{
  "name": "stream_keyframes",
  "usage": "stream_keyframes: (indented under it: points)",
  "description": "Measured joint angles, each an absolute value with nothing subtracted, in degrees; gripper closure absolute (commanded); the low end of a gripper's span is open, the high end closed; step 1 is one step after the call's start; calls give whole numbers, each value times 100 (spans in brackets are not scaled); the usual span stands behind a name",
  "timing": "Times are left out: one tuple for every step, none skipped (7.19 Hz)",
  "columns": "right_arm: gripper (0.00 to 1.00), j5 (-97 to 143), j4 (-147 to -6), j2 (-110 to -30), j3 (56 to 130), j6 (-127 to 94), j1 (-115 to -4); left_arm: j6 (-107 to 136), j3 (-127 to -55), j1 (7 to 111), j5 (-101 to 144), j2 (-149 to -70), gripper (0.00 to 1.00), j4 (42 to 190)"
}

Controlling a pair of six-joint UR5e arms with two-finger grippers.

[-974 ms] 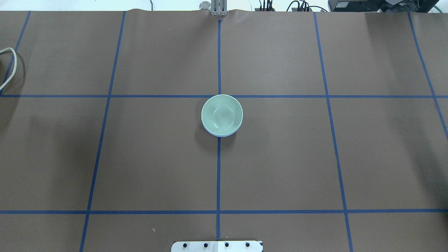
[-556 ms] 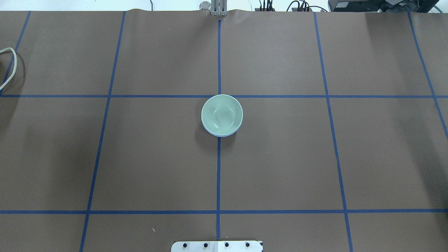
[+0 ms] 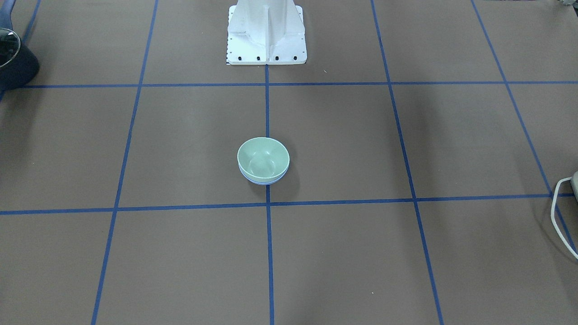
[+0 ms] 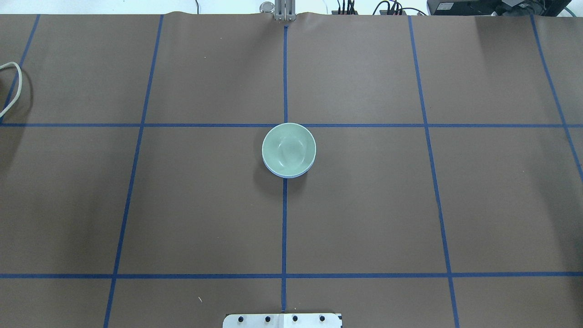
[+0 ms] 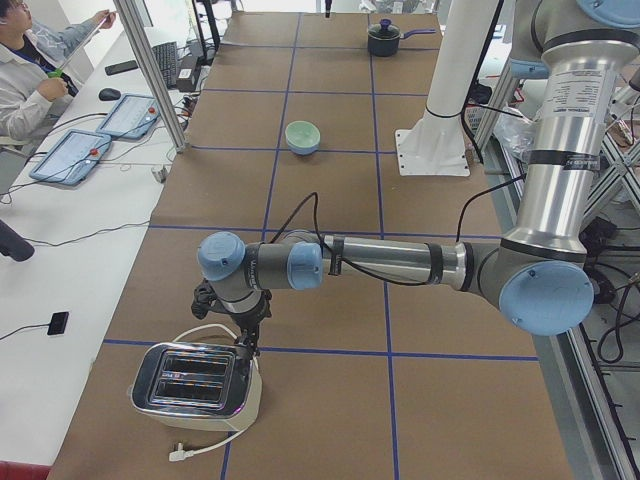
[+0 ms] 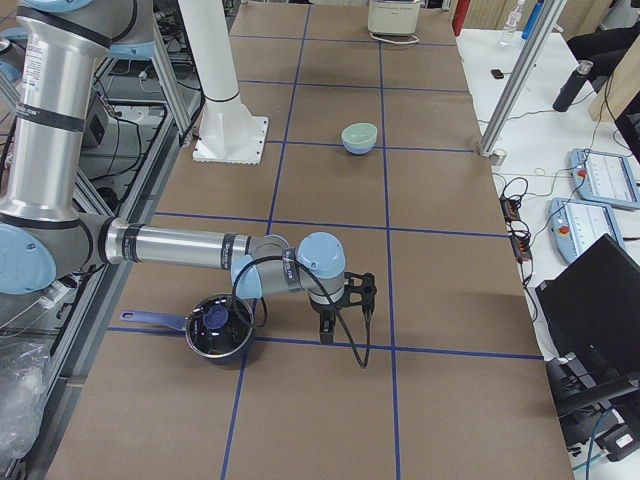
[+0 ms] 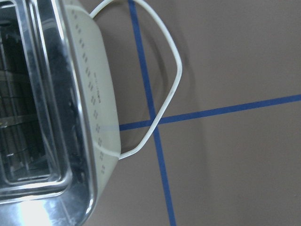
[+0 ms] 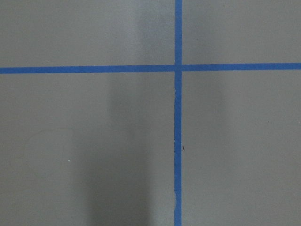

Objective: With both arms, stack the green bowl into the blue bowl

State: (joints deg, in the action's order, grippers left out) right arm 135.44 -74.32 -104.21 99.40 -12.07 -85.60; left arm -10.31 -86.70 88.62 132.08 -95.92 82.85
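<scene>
The green bowl sits nested inside the blue bowl at the table's centre; only a thin blue rim shows beneath it. The stack also shows in the front-facing view, with the green bowl above the blue rim, and in the side views. My left gripper hangs far from the bowls, next to a toaster. My right gripper hangs low over the table beside a pot. Both show only in the side views, and both are open.
A silver toaster with a white cord stands at the table's left end. A dark pot stands at the right end. The white mounting post rises at the robot's side. An operator sits at a side desk.
</scene>
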Motion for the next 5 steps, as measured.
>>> stream_keyframes:
  points:
    - [0,13542,-7434,-10477,9931,-1183,-8579,-1037,-8696,8865,13195,-9499,1,8286]
    - [0,13538,-7435,-10496,9921,-1177,-8577,-1040,-8708,8867,13188,-9458,1,8286]
    - [0,13536,-7435,-10500,9914,-1172,-8575,-1039,-8709,8868,13185,-9438,1,8284]
    - [0,13536,-7435,-10500,9910,-1172,-8576,-1038,-8710,8868,13184,-9428,1,8286]
    - [0,13535,-7436,-10498,9907,-1175,-8577,-1037,-8710,8868,13184,-9425,1,8286]
